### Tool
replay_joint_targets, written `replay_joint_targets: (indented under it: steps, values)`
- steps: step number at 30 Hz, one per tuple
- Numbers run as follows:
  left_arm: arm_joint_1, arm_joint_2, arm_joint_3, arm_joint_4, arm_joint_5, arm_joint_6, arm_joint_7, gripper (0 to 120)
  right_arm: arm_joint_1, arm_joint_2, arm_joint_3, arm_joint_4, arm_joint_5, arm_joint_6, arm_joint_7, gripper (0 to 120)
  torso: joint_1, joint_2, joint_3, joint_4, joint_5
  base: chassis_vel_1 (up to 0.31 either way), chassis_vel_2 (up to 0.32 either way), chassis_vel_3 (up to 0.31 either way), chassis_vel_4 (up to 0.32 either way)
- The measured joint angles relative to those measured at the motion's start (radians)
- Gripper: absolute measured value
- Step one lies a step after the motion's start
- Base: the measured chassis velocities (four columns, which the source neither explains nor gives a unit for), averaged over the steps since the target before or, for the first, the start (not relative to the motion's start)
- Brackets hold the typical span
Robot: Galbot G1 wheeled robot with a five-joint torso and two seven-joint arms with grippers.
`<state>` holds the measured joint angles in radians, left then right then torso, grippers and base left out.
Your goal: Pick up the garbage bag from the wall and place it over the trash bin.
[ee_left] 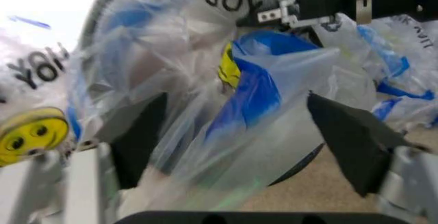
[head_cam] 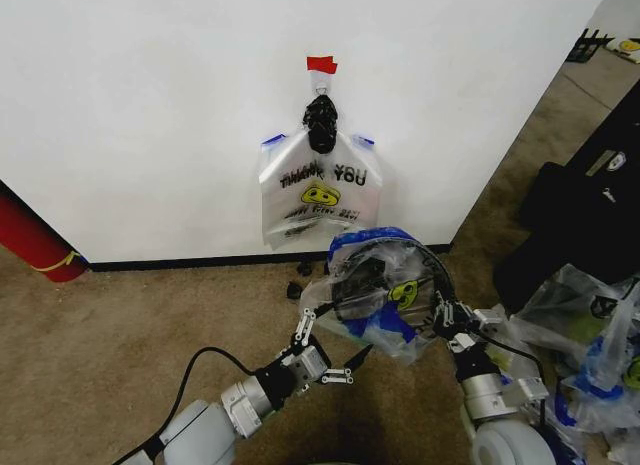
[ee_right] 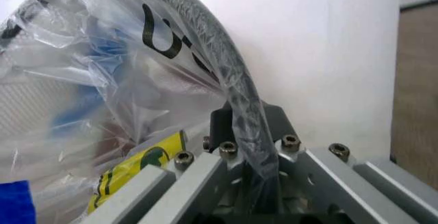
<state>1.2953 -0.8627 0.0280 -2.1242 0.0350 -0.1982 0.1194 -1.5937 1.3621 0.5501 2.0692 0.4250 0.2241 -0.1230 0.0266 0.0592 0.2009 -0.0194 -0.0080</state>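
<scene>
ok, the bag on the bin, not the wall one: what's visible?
The garbage bag is thin see-through white film with blue handles, black lettering and a yellow smiley, crumpled and draped over the trash bin rim. The right gripper pinches film and rim together; the open left gripper straddles its loose side.

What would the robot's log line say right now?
garbage bag: draped over trash bin | right gripper: shut on bin rim | left gripper: open, beside bag | another bag on wall
</scene>
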Motion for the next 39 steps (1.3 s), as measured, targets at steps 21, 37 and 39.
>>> replay_joint_targets:
  steps: [21, 37, 39]
  values:
    - [0.038, 0.013, -0.022, 0.003, 0.045, -0.022, 0.138, 0, 0.004, 0.020, -0.004, -0.012, -0.152, 0.081, -0.024, 0, 0.000, 0.000, 0.000, 0.0001, 0.0000, 0.000, 0.000, 0.000, 0.000]
    - [-0.006, -0.038, -0.100, 0.187, 0.324, -0.324, 0.287, 0, -0.056, 0.027, -0.044, 0.160, 0.248, -0.225, 0.243, 0, 0.000, 0.000, 0.000, 0.0001, 0.0000, 0.000, 0.000, 0.000, 0.000]
    - [-0.017, -0.044, -0.103, 0.211, 0.357, -0.341, 0.271, 0, -0.068, 0.028, -0.045, 0.196, 0.291, -0.282, 0.271, 0, 0.000, 0.000, 0.000, 0.0001, -0.0001, 0.000, 0.000, 0.000, 0.000]
